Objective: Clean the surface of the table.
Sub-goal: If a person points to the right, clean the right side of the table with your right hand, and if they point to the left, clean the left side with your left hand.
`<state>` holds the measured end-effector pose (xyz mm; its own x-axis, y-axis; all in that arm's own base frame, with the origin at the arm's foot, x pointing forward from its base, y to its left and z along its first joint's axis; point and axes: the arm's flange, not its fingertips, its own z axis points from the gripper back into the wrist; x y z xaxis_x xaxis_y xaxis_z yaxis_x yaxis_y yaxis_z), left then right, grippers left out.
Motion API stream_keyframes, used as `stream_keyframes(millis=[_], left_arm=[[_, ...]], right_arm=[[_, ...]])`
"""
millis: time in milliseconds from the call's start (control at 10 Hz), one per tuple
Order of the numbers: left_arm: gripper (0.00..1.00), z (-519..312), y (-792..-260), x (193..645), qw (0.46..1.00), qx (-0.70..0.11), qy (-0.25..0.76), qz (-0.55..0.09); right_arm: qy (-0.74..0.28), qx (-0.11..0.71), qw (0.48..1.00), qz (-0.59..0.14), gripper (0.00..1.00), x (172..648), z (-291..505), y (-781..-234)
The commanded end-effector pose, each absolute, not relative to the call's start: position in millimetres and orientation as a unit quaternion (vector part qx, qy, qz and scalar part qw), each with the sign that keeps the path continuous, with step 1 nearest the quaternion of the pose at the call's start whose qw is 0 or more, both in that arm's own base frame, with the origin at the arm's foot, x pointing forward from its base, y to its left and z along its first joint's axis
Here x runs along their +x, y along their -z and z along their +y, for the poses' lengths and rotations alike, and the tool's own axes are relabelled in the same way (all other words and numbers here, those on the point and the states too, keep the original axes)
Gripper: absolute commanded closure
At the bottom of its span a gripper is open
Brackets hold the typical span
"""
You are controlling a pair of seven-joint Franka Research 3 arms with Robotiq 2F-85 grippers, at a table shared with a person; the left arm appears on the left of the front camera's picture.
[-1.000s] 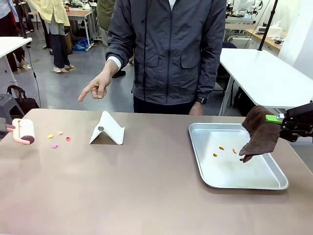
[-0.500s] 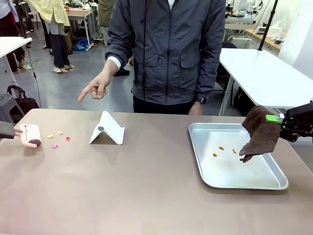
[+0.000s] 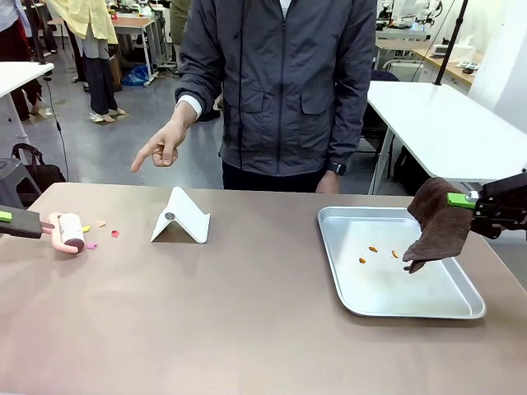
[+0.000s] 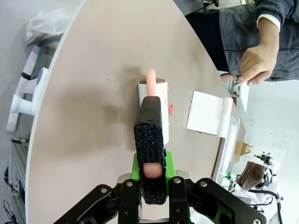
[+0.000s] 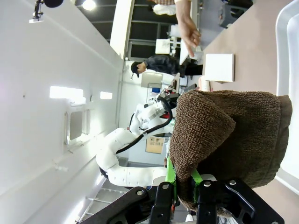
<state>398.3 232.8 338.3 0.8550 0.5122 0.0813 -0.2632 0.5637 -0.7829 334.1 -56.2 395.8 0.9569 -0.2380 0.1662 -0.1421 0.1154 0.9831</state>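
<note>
Fingers of the left gripper (image 3: 37, 224) were clamped shut on the pink handle of a lint roller (image 3: 71, 231) at the paper scraps (image 3: 114, 234) left of the white stand (image 3: 181, 216). The right gripper (image 3: 463, 200), far right of that stand, pinched a brown cloth (image 3: 436, 218) over the steel tray (image 3: 412, 311). The table (image 3: 239, 329) beneath the stand looked rigid, smooth and heavy, a surface likely to be pressed and rolled upon, not gripped.
</note>
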Motion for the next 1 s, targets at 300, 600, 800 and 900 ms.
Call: stream_keyframes(millis=[300,600,800,900], left_arm=[[0.78,228.6,-300.8,428.8,0.870,-0.394,-0.283,-0.093],[0.78,220.6,-290.9,437.2,0.872,-0.391,-0.286,-0.069],[0.78,207.7,-292.2,441.6,0.873,-0.400,-0.273,-0.065],[0.78,199.1,-292.1,444.8,0.874,-0.403,-0.264,-0.059]], right_arm=[[0.031,0.668,0.729,-0.149,1.00,333.5,-56.4,-400.5],[0.031,0.668,0.729,-0.149,1.00,333.5,-56.4,-400.5],[0.031,0.668,0.729,-0.149,1.00,333.5,-56.4,-400.5],[0.031,0.668,0.729,-0.149,1.00,333.5,-56.4,-400.5]])
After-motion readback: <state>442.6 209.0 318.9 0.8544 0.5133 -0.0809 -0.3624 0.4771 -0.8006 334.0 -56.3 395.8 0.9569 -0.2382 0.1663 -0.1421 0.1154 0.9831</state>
